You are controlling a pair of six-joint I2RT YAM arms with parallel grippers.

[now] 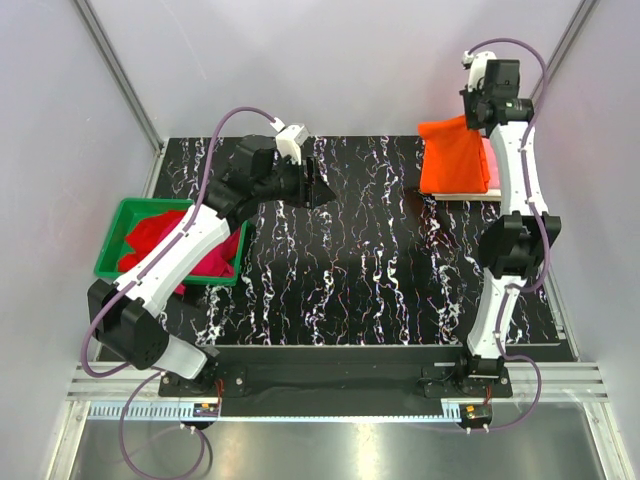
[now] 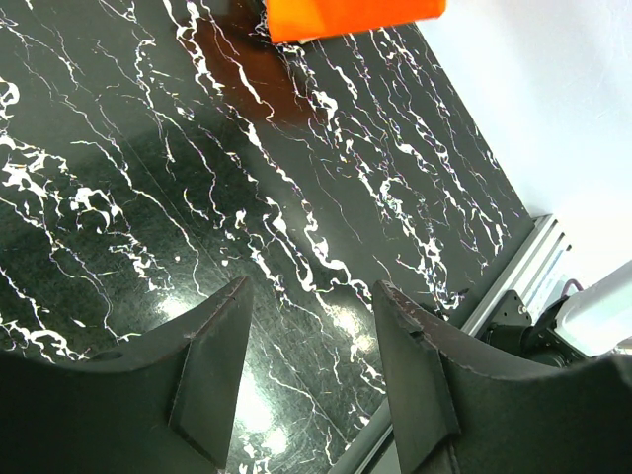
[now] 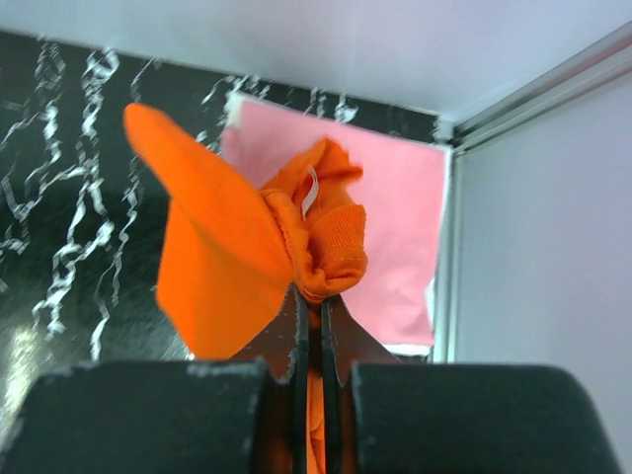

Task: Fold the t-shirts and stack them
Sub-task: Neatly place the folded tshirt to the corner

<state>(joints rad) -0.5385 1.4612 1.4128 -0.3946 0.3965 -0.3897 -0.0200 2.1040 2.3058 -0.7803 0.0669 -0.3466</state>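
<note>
The orange t-shirt (image 1: 455, 155) and pink t-shirt (image 3: 395, 217) contrast with the white-veined black table (image 1: 350, 260).

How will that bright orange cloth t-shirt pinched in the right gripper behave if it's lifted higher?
Probably floppy: the bright orange cloth t-shirt bunches and folds around the shut right gripper. Likely light, since a small pinch raises its edge. It may drag the flat pink cloth t-shirt beneath.

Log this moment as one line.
left pincer: open, empty | right pincer: shut on orange t-shirt, above pink t-shirt | green bin: red t-shirts inside
</note>
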